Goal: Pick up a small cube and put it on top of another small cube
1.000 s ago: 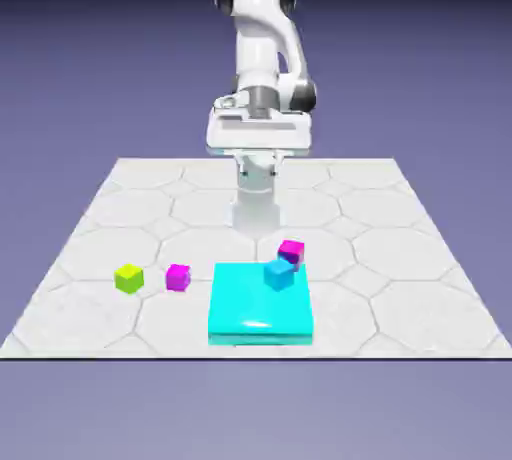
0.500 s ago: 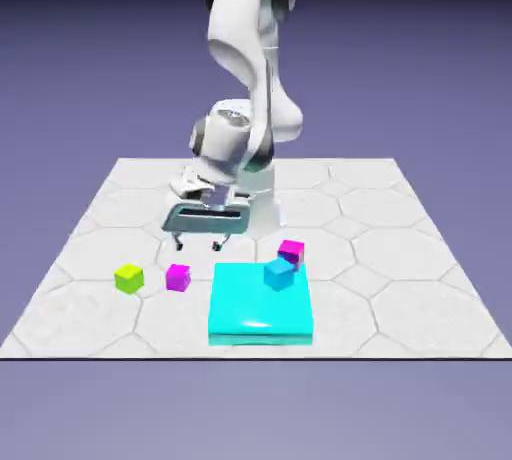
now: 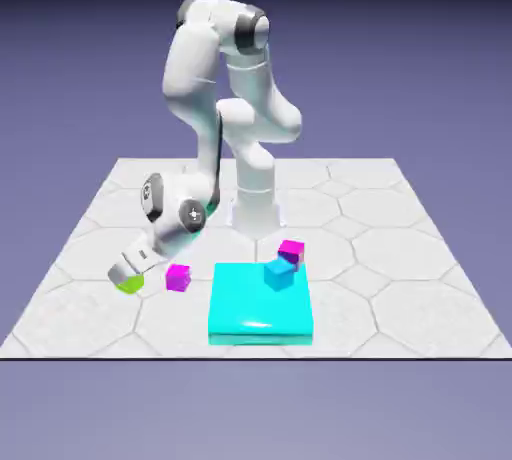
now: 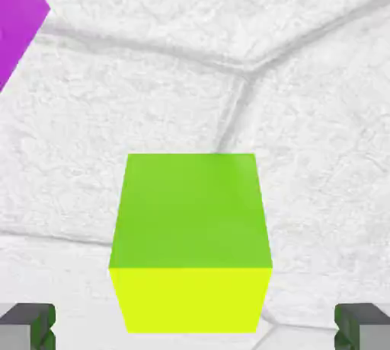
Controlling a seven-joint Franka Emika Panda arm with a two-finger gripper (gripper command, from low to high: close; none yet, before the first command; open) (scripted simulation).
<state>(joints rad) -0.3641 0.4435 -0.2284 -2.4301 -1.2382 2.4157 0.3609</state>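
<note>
- My pincer is released: in the hand view its two grey fingertips sit at the bottom corners of the frame, far apart, gripping nothing.
- The small lime cube fills the lower middle of the hand view, between my fingertips but clear of both; it rests on the white tiled table.
- In the exterior view the same cube lies at the lower left of the frame, half hidden under my hand, which leans down over it from the upper right.
- Done so far, as I judge it: I am lined up over the cube. Nothing is lifted and nothing is stacked.
- Left to do: drop a little lower, close on the cube, raise it, carry it to another cube and set it on top.
- The nearest candidate is the magenta cube just beside the lime one toward the exterior view's right; its corner shows at the upper left of the hand view.
- Farther to that right, a cyan cube sits on a flat cyan slab, with a second magenta cube just behind it.
</note>
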